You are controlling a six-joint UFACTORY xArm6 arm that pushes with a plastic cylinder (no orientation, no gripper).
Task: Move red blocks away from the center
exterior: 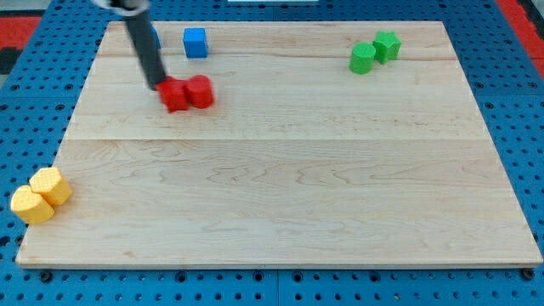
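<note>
A pale wooden board (280, 195) fills most of the view, lying on a blue pegboard surface (527, 127) dotted with holes. Near the board's top edge, toward the view's left, sits a blue cube (195, 42). At the view's top right stand two green blocks — a green cylinder (362, 59) and, just beside it to the right, a green block (387, 46) of irregular outline, the two touching or nearly so. At the view's bottom left — right at the board's edge — two yellow blocks (40, 196) sit pressed together, partly overhanging the pegboard.
</note>
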